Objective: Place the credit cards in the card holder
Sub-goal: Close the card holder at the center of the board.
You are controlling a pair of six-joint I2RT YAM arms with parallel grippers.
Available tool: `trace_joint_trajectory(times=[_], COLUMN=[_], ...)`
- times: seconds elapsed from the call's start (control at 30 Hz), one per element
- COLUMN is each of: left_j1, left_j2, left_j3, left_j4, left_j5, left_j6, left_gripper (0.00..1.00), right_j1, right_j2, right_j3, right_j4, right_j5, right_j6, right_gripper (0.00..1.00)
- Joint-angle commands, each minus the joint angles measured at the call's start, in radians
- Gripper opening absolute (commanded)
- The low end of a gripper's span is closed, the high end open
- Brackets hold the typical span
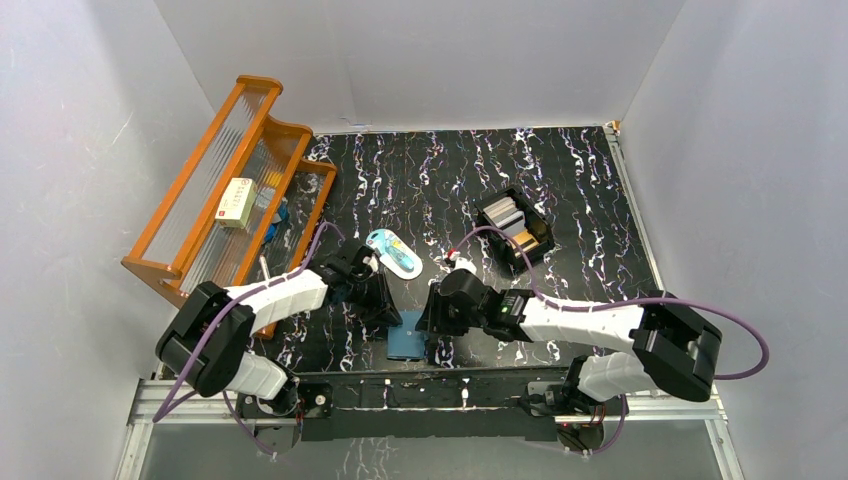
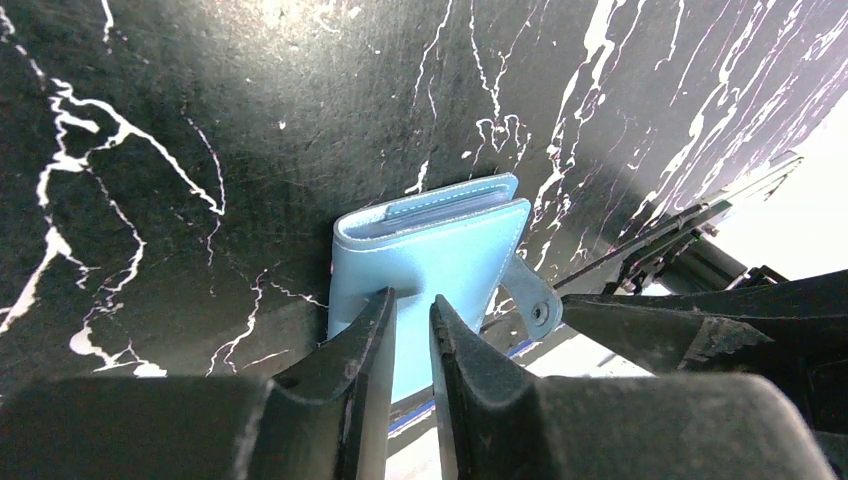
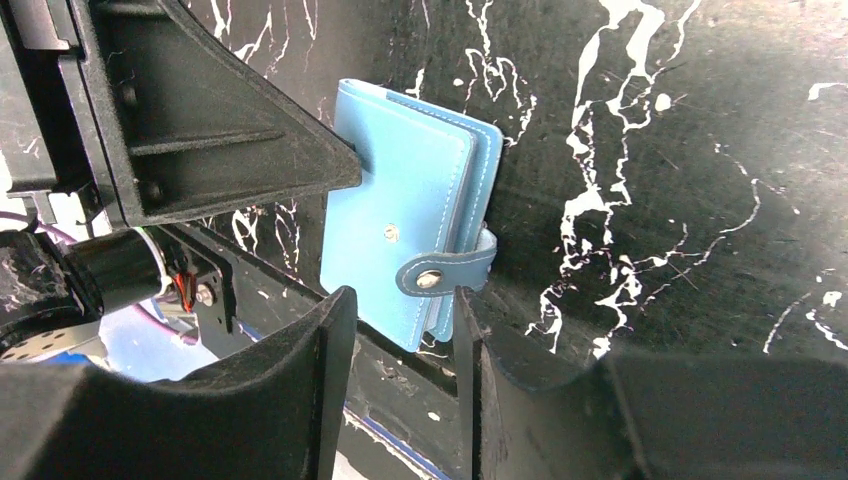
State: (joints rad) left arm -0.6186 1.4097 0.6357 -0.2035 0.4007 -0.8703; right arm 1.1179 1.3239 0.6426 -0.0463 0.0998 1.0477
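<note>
The card holder [image 1: 407,338], a closed blue wallet, lies flat near the table's front edge between both grippers. Its strap [image 3: 445,274] is unsnapped and sticks out to the side. My left gripper [image 2: 412,298] has its fingers a narrow gap apart with the tips over the wallet's cover [image 2: 430,255], and nothing is between them. In the right wrist view, one left finger [image 3: 250,150] touches the wallet's edge. My right gripper [image 3: 400,292] is open, with the strap just ahead of its fingertips. The credit cards [image 1: 508,218], grey and tan, stand in the black box [image 1: 541,246].
A wooden rack [image 1: 200,200] stands at the left with a cream box [image 1: 237,202] on it. A light-blue oval item [image 1: 393,252] lies behind the left gripper. The small white and red piece at the end of the purple cable is part of my right gripper. The table's front rail [image 1: 430,385] runs just below the wallet.
</note>
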Motion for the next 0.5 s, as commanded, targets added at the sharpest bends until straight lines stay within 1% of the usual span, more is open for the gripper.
trace_joint_trajectory(times=[0.0,0.13,0.3,0.47], left_j1=[-0.003,-0.004,-0.003,-0.003], left_j2=[0.022,0.036,0.037,0.021], left_j3=[0.009,0.005,-0.011,-0.024], left_j4=[0.036,0.03,0.023,0.021], left_j5=[0.034,0.022,0.002,-0.007], left_j6=[0.017,0.017,0.008,-0.004], left_gripper=[0.18,0.18,0.18,0.2], right_j1=[-0.007,-0.014,-0.029,-0.033], right_j2=[-0.033,-0.032,-0.018,-0.018], right_j3=[0.001,-0.018,-0.029,-0.049], right_j4=[-0.03,-0.003,0.041,0.102], right_j5=[0.045,0.042,0.009,-0.011], right_j6=[0.004,0.012,0.011,0.025], right_gripper=[0.47,0.45,0.4,0.39])
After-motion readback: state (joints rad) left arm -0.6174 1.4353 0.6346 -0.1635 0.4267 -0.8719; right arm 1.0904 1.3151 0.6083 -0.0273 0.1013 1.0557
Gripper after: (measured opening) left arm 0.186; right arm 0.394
